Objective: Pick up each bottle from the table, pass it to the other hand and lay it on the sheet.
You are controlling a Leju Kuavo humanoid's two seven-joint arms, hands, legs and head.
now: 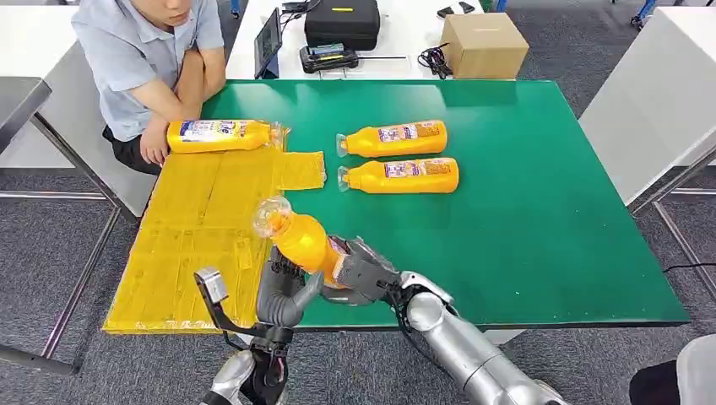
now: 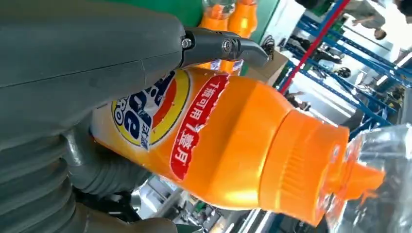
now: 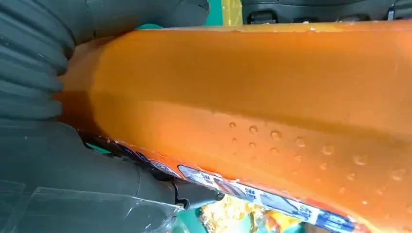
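Handover mid-air: orange bottle gripped at its base by right hand, left hand open beside the body. Dotted surface; early right release risks slip short of yellow sheet beyond left hand

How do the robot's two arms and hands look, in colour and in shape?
The right arm is silver metal with rounded joints; the left arm carries black cables. The right hand and left hand are dark grey, each with a ribbed grey cover and a thick thumb.
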